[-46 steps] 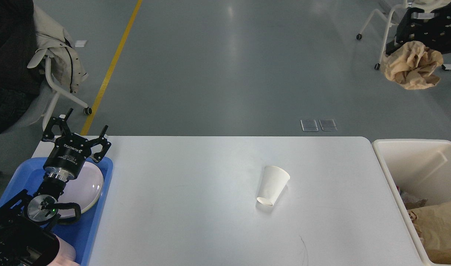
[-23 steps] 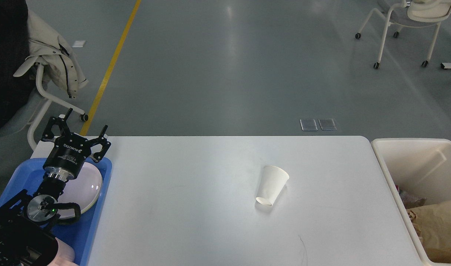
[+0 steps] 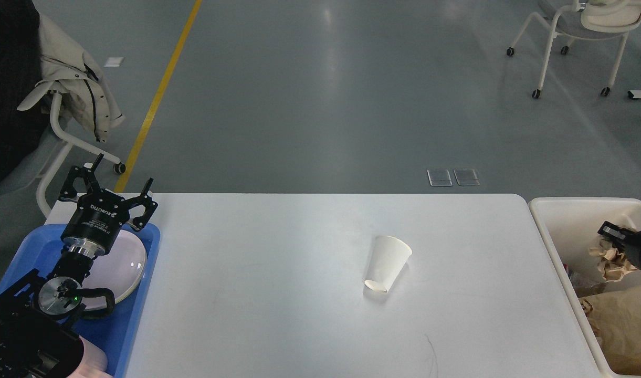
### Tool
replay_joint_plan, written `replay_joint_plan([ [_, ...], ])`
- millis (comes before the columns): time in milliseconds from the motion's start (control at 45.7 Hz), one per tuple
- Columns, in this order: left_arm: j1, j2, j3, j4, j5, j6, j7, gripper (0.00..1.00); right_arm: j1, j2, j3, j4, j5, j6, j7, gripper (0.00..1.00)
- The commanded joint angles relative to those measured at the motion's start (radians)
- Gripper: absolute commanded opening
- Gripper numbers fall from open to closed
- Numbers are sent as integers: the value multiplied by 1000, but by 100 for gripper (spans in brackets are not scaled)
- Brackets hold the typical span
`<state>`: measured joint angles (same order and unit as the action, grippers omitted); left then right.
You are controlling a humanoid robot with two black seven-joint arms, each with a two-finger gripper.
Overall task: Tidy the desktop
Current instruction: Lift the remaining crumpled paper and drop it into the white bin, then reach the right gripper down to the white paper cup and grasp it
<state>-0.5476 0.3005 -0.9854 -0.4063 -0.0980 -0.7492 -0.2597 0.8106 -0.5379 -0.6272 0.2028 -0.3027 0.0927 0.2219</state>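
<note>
The white desktop (image 3: 278, 310) carries one white paper cup (image 3: 387, 262) lying on its side right of the middle, its mouth away from me. A faint dark scratch (image 3: 432, 353) marks the front right. My left gripper (image 3: 124, 169) is open and empty, held above the far end of the blue tray (image 3: 144, 294) at the table's left edge. My right gripper (image 3: 609, 231) comes in at the far right over the cream bin (image 3: 548, 241), right beside crumpled tan paper (image 3: 609, 260). Its fingers cannot be told apart.
A white plate (image 3: 126, 265) lies in the blue tray, with a pink object (image 3: 95, 361) at the tray's near end. The bin holds a brown paper bag (image 3: 622, 320) and other scraps. Chairs stand on the grey floor at far left (image 3: 63, 131) and far right (image 3: 577, 26).
My right arm, which held the crumpled tan paper high at the far right, left the view and has come down over the bin with the paper beside it. The left arm and cup stayed still.
</note>
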Motion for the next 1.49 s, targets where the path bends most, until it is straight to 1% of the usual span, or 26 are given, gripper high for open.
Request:
replay_joint_plan([
  [0, 0, 0, -1, 0, 0, -1, 0, 100, 1, 3, 0, 0, 1, -1, -1, 100],
  [285, 0, -1, -1, 0, 1, -1, -1, 100, 25, 3, -3, 13, -4, 16, -1, 100],
  [394, 0, 0, -1, 0, 0, -1, -1, 100, 142, -31, -28, 90, -6, 88, 1, 100],
  [460, 0, 0, 1, 0, 0, -1, 0, 100, 281, -74, -84, 164, -13, 160, 2, 100],
  [504, 0, -1, -1, 0, 1, 1, -1, 100, 408, -95, -153, 237, -21, 215, 2, 100],
  [569, 0, 0, -1, 1, 0, 1, 0, 100, 644, -109, -309, 390, -38, 284, 2, 100],
  [613, 0, 0, -1, 0, 1, 1, -1, 100, 822, -103, -428, 508, -49, 305, 2, 100],
  [679, 0, 0, -1, 0, 0, -1, 0, 100, 1094, -68, -593, 698, -56, 329, 4, 100],
  [745, 0, 0, -1, 0, 0, 1, 0, 100, 1326, 21, -722, 892, -67, 338, 10, 100],
  [788, 0, -1, -1, 0, 0, -1, -1, 100, 1454, 76, -773, 1008, -75, 361, 10, 100],
  [810, 0, 0, -1, 0, 0, -1, -1, 100, 1508, 94, -784, 1061, -76, 383, 10, 100],
  [854, 0, 0, -1, 0, 0, -1, -1, 100, 1606, 118, -772, 1147, -76, 461, 11, 100],
  [920, 0, 0, -2, 0, 0, -1, 0, 100, 1696, 116, -697, 1204, -75, 645, 13, 100],
  [964, 0, -1, -4, 0, 0, -1, 0, 100, 1710, 98, -611, 1213, -67, 754, 13, 100],
  [985, 2, -1, -7, 0, 0, -1, -1, 100, 1710, 78, -576, 1216, -64, 792, 13, 100],
  [1007, 3, -1, -13, 0, 0, -1, 0, 100, 1710, 32, -513, 1227, -55, 818, 11, 100],
  [1117, 8, -1, -25, 0, 1, -1, 0, 100, 1684, 36, -493, 1224, -42, 766, 11, 100],
  [1248, 8, -1, -27, 0, 0, -1, 0, 100, 1609, 39, -494, 1218, -44, 719, 11, 100],
  [1314, 8, -3, -27, 0, 0, -1, 0, 100, 1561, 47, -491, 1215, -42, 674, 10, 100],
  [1380, 8, -3, -27, 0, 1, -1, 0, 100, 1492, 65, -485, 1212, -39, 602, 10, 100],
  [1467, 8, -3, -27, 0, 0, -1, 0, 100, 1365, 102, -479, 1208, 6, 443, 10, 100],
])
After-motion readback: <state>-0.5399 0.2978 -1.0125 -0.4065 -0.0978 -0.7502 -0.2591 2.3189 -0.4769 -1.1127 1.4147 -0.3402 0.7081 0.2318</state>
